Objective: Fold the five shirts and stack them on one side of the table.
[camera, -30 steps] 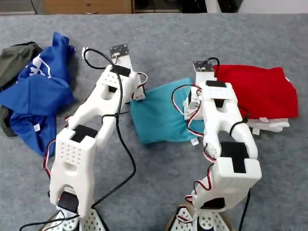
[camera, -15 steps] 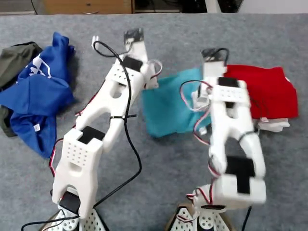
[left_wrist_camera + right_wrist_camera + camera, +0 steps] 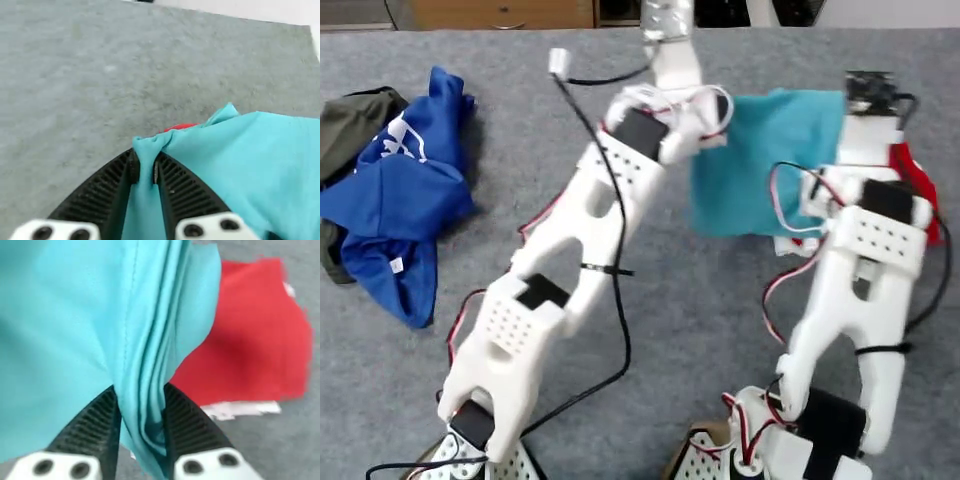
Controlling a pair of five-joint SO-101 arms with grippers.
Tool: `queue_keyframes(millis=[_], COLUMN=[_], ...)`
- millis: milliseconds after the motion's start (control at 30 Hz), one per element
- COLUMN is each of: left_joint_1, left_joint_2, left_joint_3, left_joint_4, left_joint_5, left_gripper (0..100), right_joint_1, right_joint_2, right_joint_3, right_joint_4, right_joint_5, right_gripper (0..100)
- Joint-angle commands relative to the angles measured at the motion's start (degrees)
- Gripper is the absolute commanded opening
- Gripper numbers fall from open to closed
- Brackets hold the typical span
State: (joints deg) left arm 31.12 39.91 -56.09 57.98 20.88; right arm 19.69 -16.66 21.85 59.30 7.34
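Both pincers are clamped on the teal shirt (image 3: 760, 160): we see the left gripper (image 3: 144, 162) pinching a bunched corner, the right gripper (image 3: 140, 390) biting a thick fold. From above, it hangs spread between the arms at the far right, over the red shirt (image 3: 250, 335). The right wrist camera gives us a white shirt (image 3: 242, 410) under the red; overhead adds the blue shirt (image 3: 400, 190), heaped far left.

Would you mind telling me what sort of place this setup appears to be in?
Probably a robotics lab bench: the left hand and right hand both grip a teal shirt over a grey carpeted table, with a wooden drawer unit behind.
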Motion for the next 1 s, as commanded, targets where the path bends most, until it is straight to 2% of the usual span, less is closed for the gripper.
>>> queue_keyframes(millis=[0, 367, 633, 700, 767, 833, 967], left_joint_1=[2.4, 6.3, 6.7, 6.7, 7.2, 7.4, 7.3], left_joint_2=[2.3, 8.5, 10.0, 10.0, 10.0, 10.0, 10.0], left_joint_3=[-3.1, -3.1, -3.5, -4.0, -4.7, -5.5, -7.0], left_joint_4=[-6.5, -18.9, -20.1, -19.6, -16.8, -12.9, -10.0], left_joint_5=[-0.2, -0.4, -0.4, -0.4, 0.9, 4.6, 5.3], left_gripper=[2, 2, 2, 5, 12, 16, 17], right_joint_1=[5.1, 14.3, 17.8, 17.7, 17.3, 16.7, 16.7], right_joint_2=[-2.5, 6.7, 13.2, 14.4, 14.6, 14.9, 15.0], right_joint_3=[-3.1, -4.8, -11.6, -12.6, -12.4, -12.2, -12.2], right_joint_4=[-3.3, -9.9, -10.1, -9.8, -8.6, -8.0, -7.7], right_joint_5=[0.6, 3.1, 3.1, 4.6, 9.6, 9.8, 13.5], right_gripper=[0.3, 0.4, 0.5, 1.4, 8.3, 18.5, 33.9])
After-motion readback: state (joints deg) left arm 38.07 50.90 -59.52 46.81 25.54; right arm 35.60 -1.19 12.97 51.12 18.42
